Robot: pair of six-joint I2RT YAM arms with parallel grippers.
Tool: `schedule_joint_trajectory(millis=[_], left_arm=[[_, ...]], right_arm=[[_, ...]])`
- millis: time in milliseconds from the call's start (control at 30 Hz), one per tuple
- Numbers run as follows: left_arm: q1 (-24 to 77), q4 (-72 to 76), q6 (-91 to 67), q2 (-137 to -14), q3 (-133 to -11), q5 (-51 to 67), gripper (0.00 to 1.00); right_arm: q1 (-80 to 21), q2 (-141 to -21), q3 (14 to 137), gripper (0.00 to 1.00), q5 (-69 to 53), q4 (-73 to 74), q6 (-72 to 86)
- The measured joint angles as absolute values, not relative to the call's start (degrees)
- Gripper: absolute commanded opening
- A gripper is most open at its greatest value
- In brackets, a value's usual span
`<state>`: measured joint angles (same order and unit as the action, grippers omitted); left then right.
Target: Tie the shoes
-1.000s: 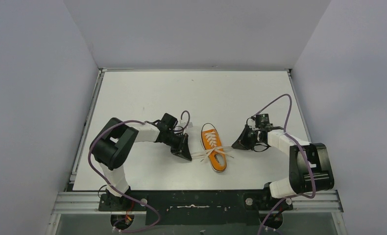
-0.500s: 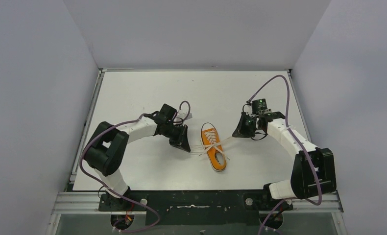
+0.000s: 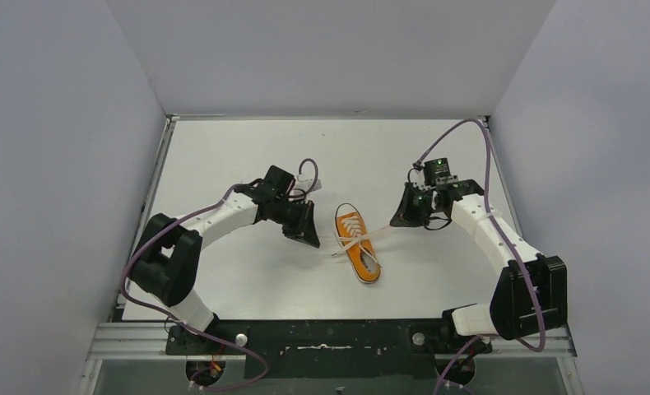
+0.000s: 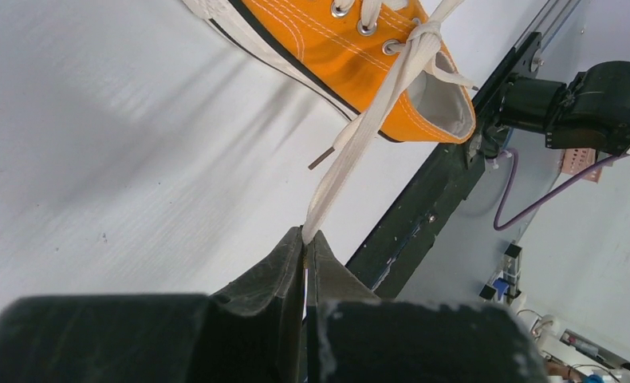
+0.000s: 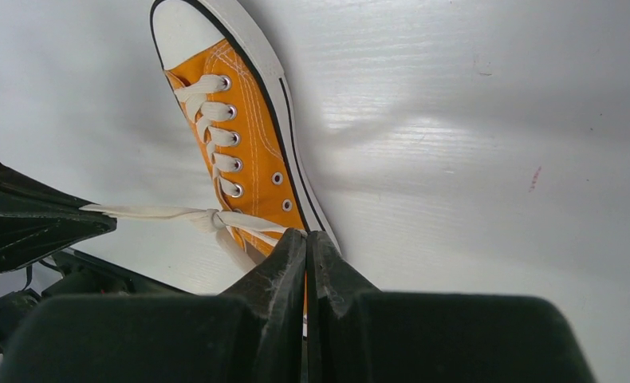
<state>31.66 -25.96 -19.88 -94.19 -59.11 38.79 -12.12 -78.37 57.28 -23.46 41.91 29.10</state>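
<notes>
The orange sneaker [image 3: 356,244] with white sole and toe cap lies mid-table, toe pointing away; it also shows in the left wrist view [image 4: 352,56] and the right wrist view [image 5: 248,152]. Its whitish laces [image 3: 363,241] cross in a knot [image 5: 208,219] over the top eyelets. My left gripper [image 3: 311,241] is shut on one lace end [image 4: 352,152], which runs taut to the knot. My right gripper [image 3: 398,222] is shut on the other lace end [image 5: 256,223], also taut. The grippers sit on opposite sides of the shoe.
The white table [image 3: 248,156] is walled by grey panels on three sides. A black frame rail [image 3: 330,337] runs along the near edge by the arm bases. Purple cables [image 3: 461,132] loop off both wrists.
Both grippers have moved away from the shoe and farther up the table, drawing the laces taut and tightening the knot. The shoe has shifted slightly.
</notes>
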Motion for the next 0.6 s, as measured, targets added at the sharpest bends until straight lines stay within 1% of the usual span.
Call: schedule_joint_trajectory(millis=[233,433,600], left_arm=[[31.6,-27.8,-18.6,-94.5,-59.2,38.3,0.0],[31.6,-29.2,-17.2,-97.7,-60.6,38.0,0.0],[31.5,-29.6,-16.8,-99.2,-61.6,38.0,0.0]], right_arm=[[-14.9,-77.4,57.3,0.0,-25.1,41.2,30.4],[-20.2,-74.2,57.2,0.0,-26.7,38.2,33.7],[-22.3,-73.2,57.2,0.0,-27.3,35.9,36.1]])
